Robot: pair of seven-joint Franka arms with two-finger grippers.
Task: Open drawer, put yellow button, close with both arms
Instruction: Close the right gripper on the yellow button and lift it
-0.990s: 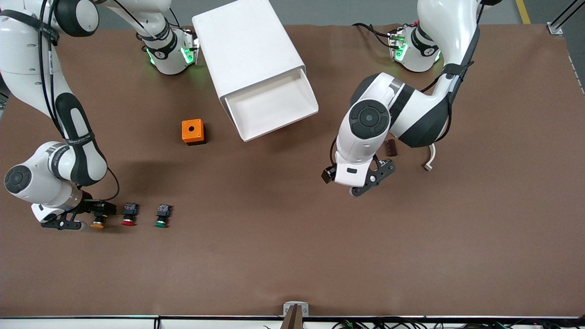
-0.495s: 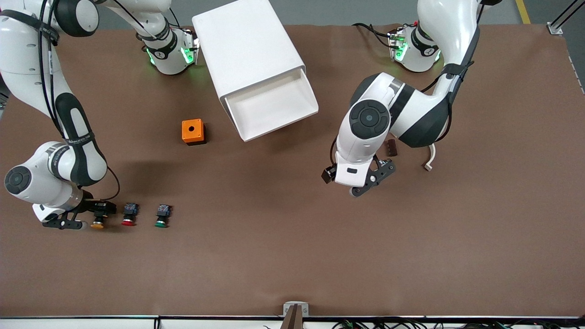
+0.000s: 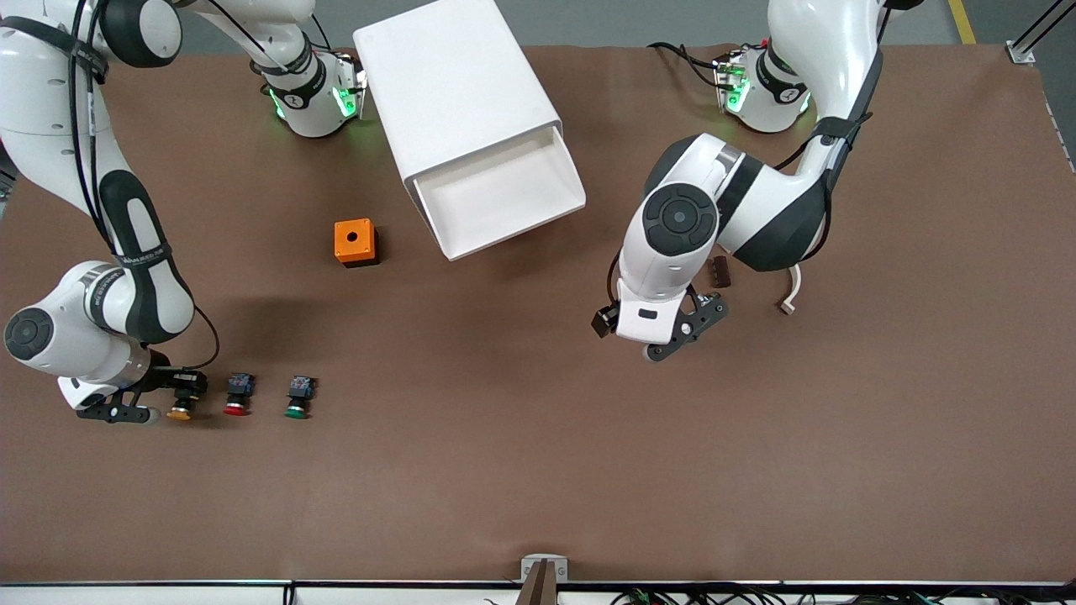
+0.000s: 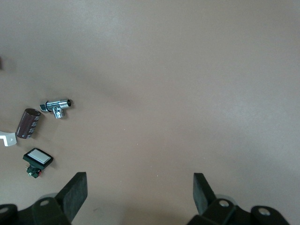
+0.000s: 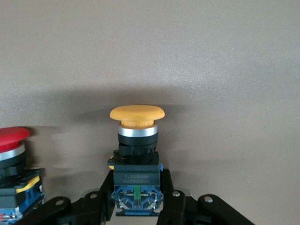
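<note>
The white cabinet lies at the back of the table with its topmost drawer pulled open and nothing in it. The yellow button is at the right arm's end of the table, close to the front camera. My right gripper is shut on its black-and-blue body. In the right wrist view the fingers press both sides of the body, under the yellow button's cap. My left gripper hangs open and empty over bare table, shown in the left wrist view.
A red-capped button and a green-capped button stand beside the yellow one. An orange box sits near the drawer. A brown capacitor, a metal fitting and a small white switch lie by the left arm.
My right gripper and the yellow button have shifted very slightly toward the right arm's end of the table. The left arm has not moved.
</note>
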